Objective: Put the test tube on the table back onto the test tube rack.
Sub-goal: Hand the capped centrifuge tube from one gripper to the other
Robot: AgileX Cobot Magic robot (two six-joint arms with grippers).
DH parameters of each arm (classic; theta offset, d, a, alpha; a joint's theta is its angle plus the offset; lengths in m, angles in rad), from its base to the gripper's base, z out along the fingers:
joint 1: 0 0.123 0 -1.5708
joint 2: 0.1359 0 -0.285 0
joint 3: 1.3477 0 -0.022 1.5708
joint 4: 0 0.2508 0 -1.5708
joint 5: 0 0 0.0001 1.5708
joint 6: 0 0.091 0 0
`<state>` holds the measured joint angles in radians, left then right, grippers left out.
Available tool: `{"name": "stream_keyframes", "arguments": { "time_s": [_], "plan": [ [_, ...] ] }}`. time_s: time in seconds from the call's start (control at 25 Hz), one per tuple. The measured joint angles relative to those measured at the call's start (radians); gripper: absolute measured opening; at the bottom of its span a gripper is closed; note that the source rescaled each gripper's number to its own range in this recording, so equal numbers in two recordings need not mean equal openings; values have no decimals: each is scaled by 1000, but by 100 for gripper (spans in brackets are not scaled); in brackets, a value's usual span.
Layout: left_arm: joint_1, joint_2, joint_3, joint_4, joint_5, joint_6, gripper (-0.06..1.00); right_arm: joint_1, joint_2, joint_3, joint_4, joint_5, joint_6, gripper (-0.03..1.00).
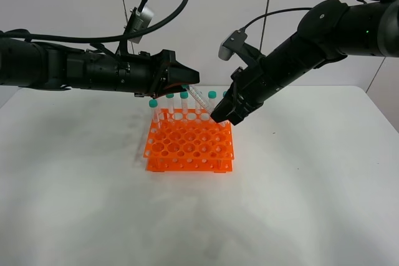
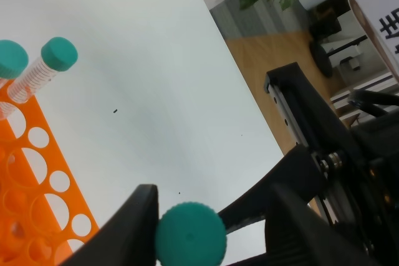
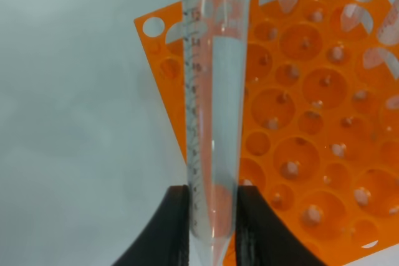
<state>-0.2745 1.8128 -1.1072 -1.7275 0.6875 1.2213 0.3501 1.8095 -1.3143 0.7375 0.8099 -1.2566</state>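
The left gripper (image 1: 189,85) has its fingers apart around the teal cap (image 2: 190,233), the slim clear test tube (image 1: 198,99) hangs tilted over the orange rack (image 1: 187,147), its pointed end clamped by the right gripper (image 1: 221,115), and it seems light, stiff and slippery, best held on the straight wall.

Exterior high: far, elevated, frontal, whole table (image 1: 324,204). Left wrist: close, oblique across rack (image 2: 70,202) corner toward table edge. Right wrist: close, down onto rack. All share rack, tube (image 3: 215,91).

Faint graduation numerals on the test tube (image 3: 215,91), perhaps 12 and 14, mostly blurred
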Motion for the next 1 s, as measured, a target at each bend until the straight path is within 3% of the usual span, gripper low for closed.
{"name": "stream_keyframes", "arguments": {
  "time_s": [0.2, 0.36, 0.88, 0.92, 1.0],
  "plan": [
    [0, 0, 0, 0, 0, 0, 22, 0, 0, 0, 0, 0, 0, 0],
    [0, 0, 0, 0, -4, 0, 0, 0, 0, 0, 0, 1, 0, 0],
    [0, 0, 0, 0, -6, 0, 0, 0, 0, 0, 0, -2, 0, 0],
    [0, 0, 0, 0, -7, 0, 0, 0, 0, 0, 0, -7, 0, 2],
    [0, 0, 0, 0, -7, 0, 0, 0, 0, 0, 0, -25, 0, 16]
  ]
}}
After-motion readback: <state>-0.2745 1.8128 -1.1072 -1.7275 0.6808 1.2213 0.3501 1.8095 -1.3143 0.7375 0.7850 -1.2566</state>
